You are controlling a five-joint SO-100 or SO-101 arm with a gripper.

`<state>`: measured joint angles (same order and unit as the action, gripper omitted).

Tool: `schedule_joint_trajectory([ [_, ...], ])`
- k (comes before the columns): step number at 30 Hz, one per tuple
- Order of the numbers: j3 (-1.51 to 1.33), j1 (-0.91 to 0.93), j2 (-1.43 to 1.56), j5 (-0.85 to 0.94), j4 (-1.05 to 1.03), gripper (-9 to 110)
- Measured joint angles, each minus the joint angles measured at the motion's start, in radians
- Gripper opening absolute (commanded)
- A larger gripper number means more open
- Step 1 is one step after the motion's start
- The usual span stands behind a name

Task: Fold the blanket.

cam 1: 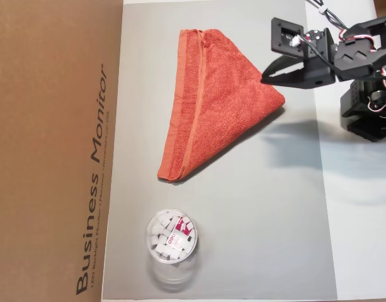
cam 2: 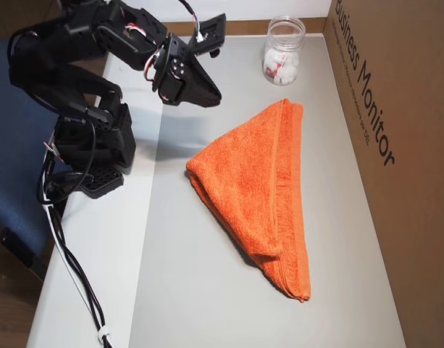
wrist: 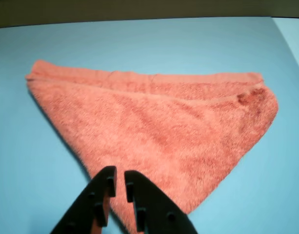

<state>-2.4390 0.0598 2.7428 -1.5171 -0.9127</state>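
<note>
We see a robot arm poised above a blanket already folded into a triangle.

Largest first: a cardboard box (cam 1: 54,151) stands far beyond the jaws, across the grey mat (cam 1: 268,207). The orange-red blanket (cam 1: 218,100) lies flat, its folded point directly under the jaws. A clear jar (cam 1: 171,236) sits well off to one side. The gripper (wrist: 119,176) hangs with jaws nearly together, holding nothing. We judge one fold done; a second would call for opening and pinching that point.

Orange-red blanket (cam 1: 219,100), grey mat (cam 1: 268,207), black gripper (wrist: 119,177).
</note>
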Motion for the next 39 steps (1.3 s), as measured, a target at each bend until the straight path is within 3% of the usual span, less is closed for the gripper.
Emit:
schedule_joint_trajectory([
  [25,-0.357,-0.044,0.575,-0.015,-0.532,0],
  [39,-0.479,-0.037,0.646,-0.021,-0.577,0],
])
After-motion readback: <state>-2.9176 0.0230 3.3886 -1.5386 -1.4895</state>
